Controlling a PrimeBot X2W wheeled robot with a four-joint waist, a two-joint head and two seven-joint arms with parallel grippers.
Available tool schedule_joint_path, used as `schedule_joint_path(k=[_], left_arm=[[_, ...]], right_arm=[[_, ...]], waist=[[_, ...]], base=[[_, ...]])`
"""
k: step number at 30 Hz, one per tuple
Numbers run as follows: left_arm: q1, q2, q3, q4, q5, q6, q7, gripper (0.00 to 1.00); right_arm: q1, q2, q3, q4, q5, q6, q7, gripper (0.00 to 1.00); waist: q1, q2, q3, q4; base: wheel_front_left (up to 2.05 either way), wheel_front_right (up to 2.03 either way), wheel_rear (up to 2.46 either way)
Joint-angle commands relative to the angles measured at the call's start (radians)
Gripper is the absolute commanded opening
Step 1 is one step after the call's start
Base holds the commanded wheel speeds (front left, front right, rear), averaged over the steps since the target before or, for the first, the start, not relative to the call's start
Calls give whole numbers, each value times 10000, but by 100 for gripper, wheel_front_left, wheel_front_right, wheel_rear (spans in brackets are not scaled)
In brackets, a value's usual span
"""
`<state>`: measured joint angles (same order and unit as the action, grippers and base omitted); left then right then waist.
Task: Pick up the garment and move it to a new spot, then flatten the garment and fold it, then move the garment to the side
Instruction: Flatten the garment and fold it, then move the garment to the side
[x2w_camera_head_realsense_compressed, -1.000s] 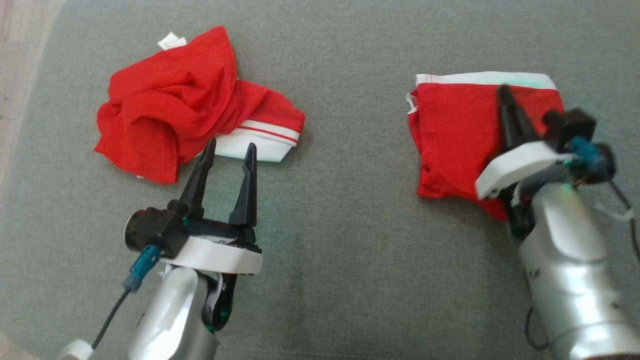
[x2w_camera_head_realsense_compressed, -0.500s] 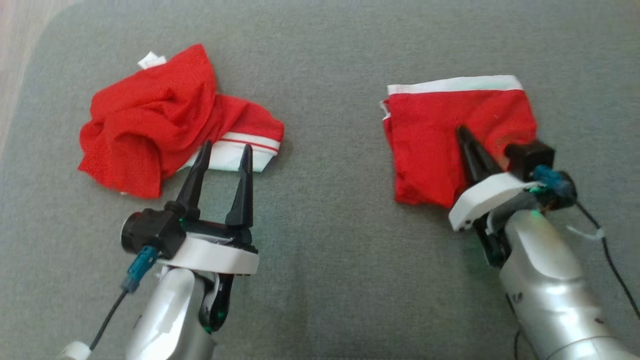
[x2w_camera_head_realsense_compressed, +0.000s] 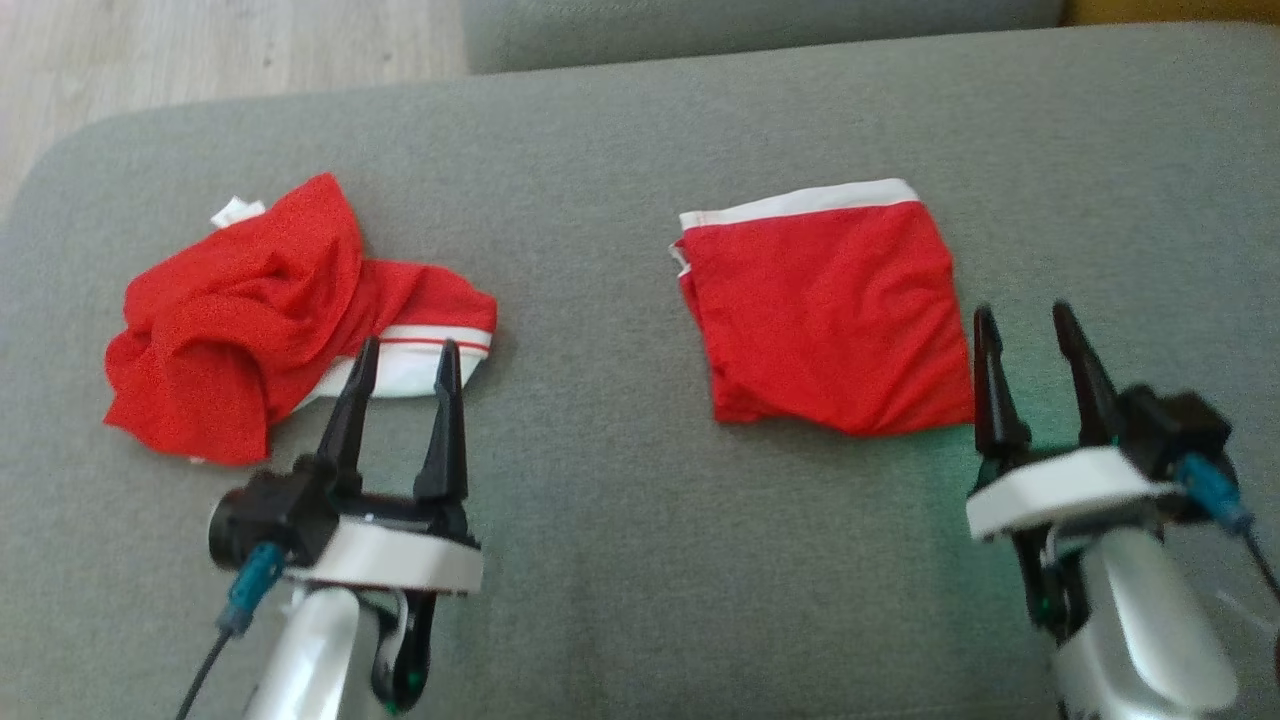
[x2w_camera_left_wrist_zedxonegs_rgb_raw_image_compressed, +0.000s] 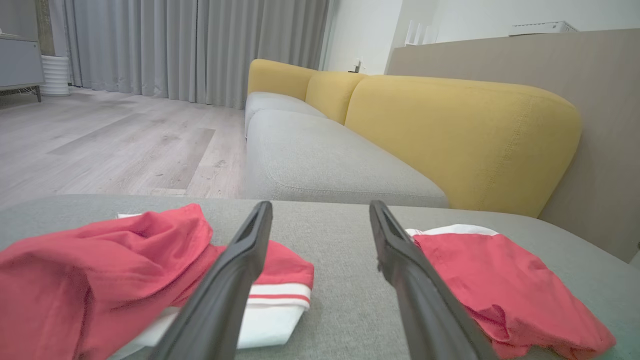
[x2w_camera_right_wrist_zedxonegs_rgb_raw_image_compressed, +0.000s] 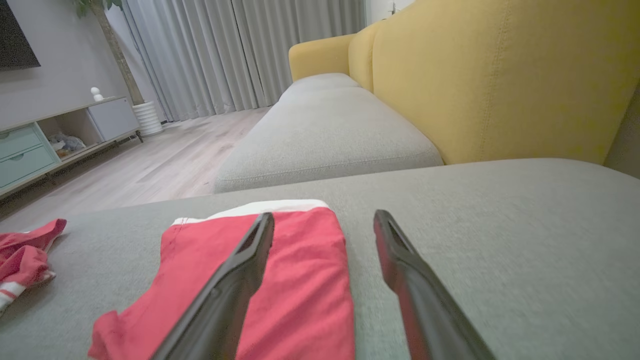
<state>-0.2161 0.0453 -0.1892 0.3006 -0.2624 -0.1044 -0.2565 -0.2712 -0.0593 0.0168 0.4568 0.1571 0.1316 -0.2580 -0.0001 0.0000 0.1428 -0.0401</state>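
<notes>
So the folded red garment (x2w_camera_head_realsense_compressed: 825, 310) lies flat on the grey cushion (x2w_camera_head_realsense_compressed: 620, 560), just left of the right gripper (x2w_camera_head_realsense_compressed: 1022, 312), whose fingers are spread and hold nothing. The left gripper (x2w_camera_head_realsense_compressed: 409, 345) is spread too, by the crumpled red garment (x2w_camera_head_realsense_compressed: 240, 310); its white tag (x2w_camera_head_realsense_compressed: 238, 211) is too blurry to read.

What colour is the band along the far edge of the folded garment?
White band on the red folded garment; the head view shows it best.

Folded red garment (x2w_camera_head_realsense_compressed: 830, 310) lies flat on grey seat (x2w_camera_head_realsense_compressed: 600, 560)
</notes>
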Motion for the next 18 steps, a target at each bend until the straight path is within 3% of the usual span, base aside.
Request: schedule_joint_path(k=[1, 9, 18], left_arm=[[99, 49, 431, -264, 41, 14, -53, 100], [385, 49, 487, -190, 80, -11, -53, 100], [3, 49, 315, -356, 68, -25, -53, 100]], right_arm=[[163, 91, 218, -548, -55, -9, -37, 100], [775, 91, 142, -917, -41, -9, -37, 100], [-181, 91, -154, -502, -403, -9, 331, 100]], waist=[[1, 0, -221, -211], [1, 0, -327, -266], [1, 0, 356, 200]], base=[[0, 0, 0], [0, 0, 0], [0, 0, 0]])
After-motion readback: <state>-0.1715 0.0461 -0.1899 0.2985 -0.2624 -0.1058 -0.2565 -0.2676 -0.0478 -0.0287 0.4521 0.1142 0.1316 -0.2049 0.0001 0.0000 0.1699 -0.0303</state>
